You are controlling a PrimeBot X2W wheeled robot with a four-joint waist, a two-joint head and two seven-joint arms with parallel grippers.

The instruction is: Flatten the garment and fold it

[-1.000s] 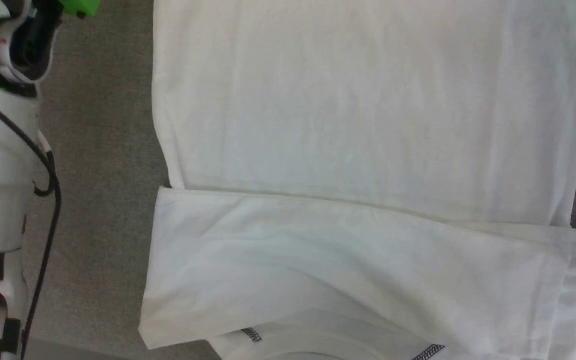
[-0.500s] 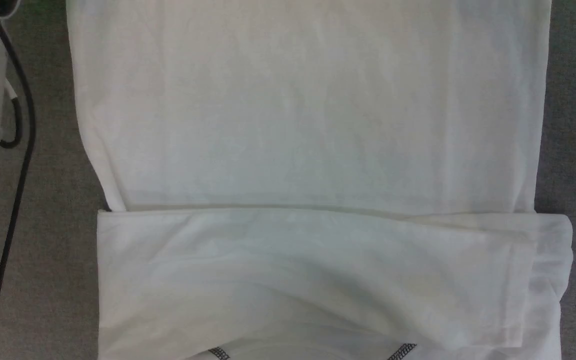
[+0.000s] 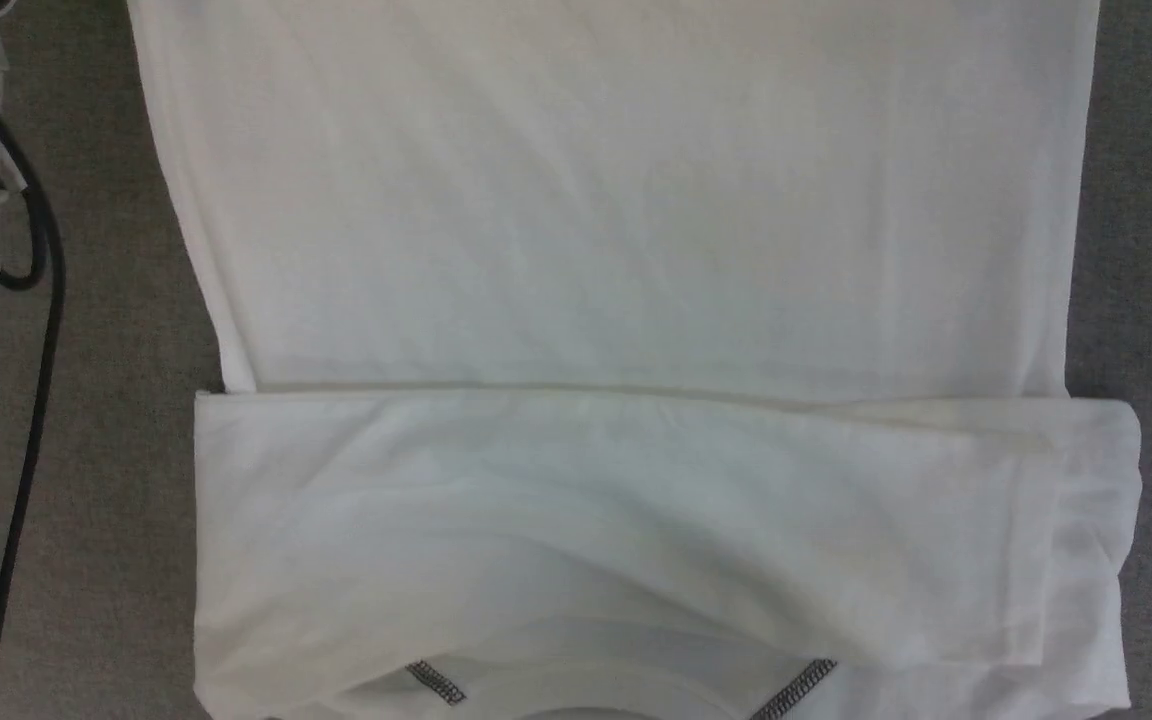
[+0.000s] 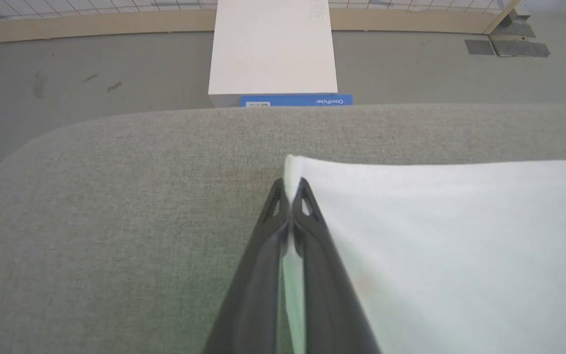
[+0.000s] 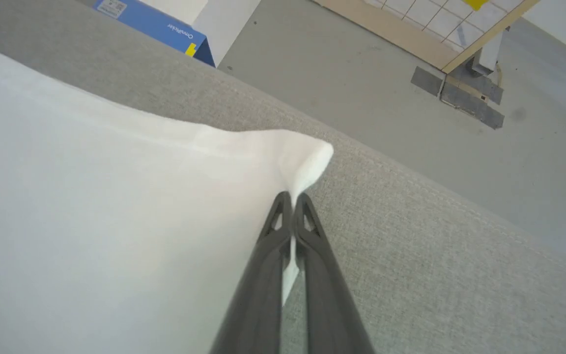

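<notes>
The light is even, diffuse and bright in all three views. From the head camera I get the white garment (image 3: 616,200) soft and low in contrast, its folds told only by faint grey shading, with a thin dark shadow line under the folded edge. The grey cloth surface (image 3: 126,500) looks slightly grainy. In the left wrist view the left gripper (image 4: 290,184) is crisp at its tips and smears out of focus toward the bottom edge; the surface's far edge bows with wide-angle distortion. In the right wrist view the garment washes out nearly to flat white, the right gripper (image 5: 293,196) blurs the same way, and the floor (image 5: 410,123) is evenly lit.
</notes>
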